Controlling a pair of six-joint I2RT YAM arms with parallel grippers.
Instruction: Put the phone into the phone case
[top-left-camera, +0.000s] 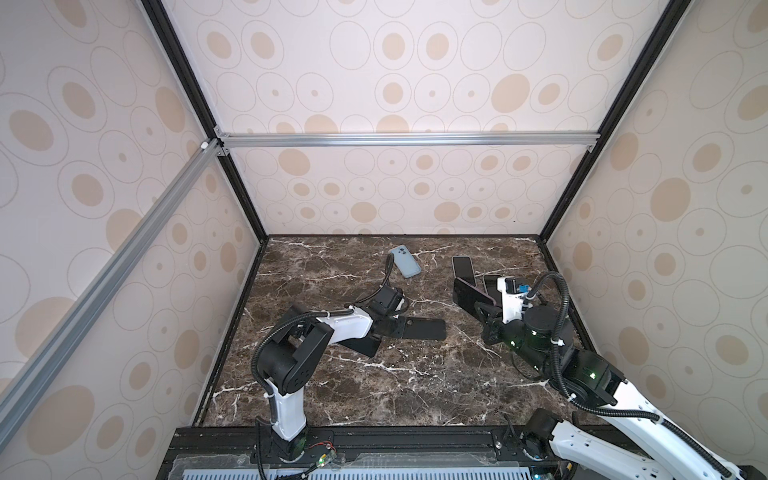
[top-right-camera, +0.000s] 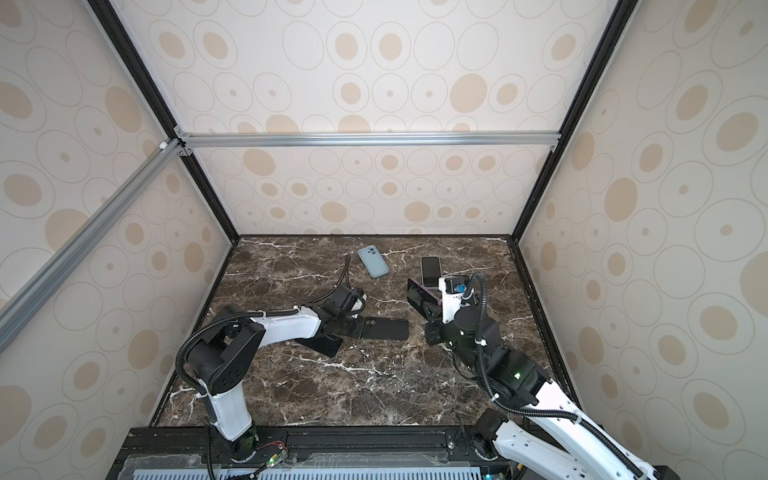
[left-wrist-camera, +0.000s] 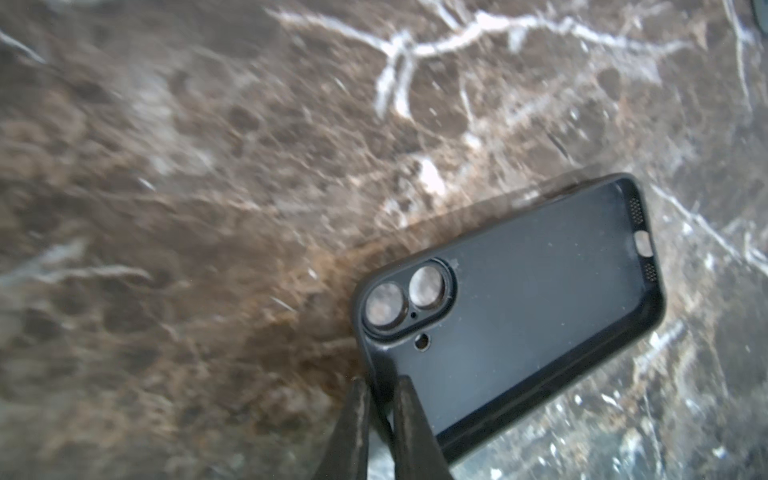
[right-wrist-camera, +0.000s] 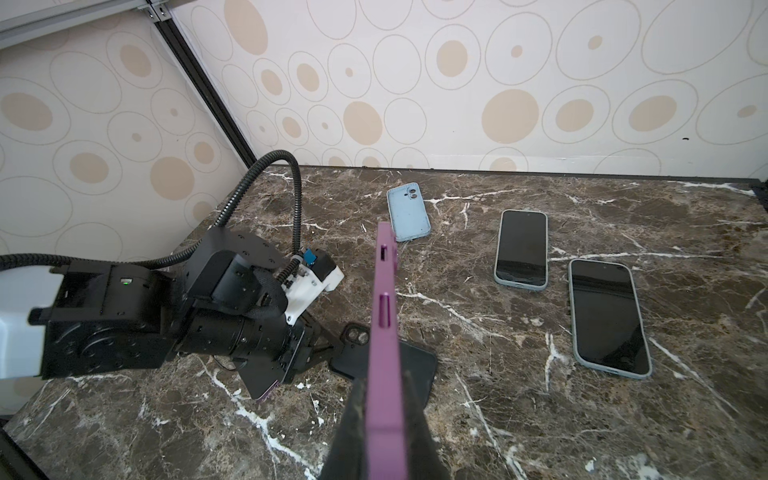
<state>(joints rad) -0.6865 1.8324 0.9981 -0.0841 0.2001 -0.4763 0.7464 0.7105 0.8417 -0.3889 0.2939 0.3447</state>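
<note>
L jaws (left-wrist-camera: 380, 386): I'm pinching them nearly shut on the black case (left-wrist-camera: 532, 307) rim at the cam-hole corner. The case is lying open side up on the table (top-left-camera: 374, 395).
R jaws (right-wrist-camera: 384, 382): I'm clamping the purple phone (right-wrist-camera: 384, 299) edge-on, up off the table, right of the case.
plan imo: I'm thinking turn the phone flat, match cam ends, seat one corner 1st w/ L pinning the case.
far end: spare phones (right-wrist-camera: 521, 249) + blue case (right-wrist-camera: 407, 214) are sitting there, and I'm avoiding them.

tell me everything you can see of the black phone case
The black phone case is empty, matte and rubbery-looking, lying open side up on the marble table. One end has two round lens holes and a small hole; the opposite end has a port cutout between two speaker grilles. The left gripper has its jaws shut on the rim at the lens-end corner.
</note>
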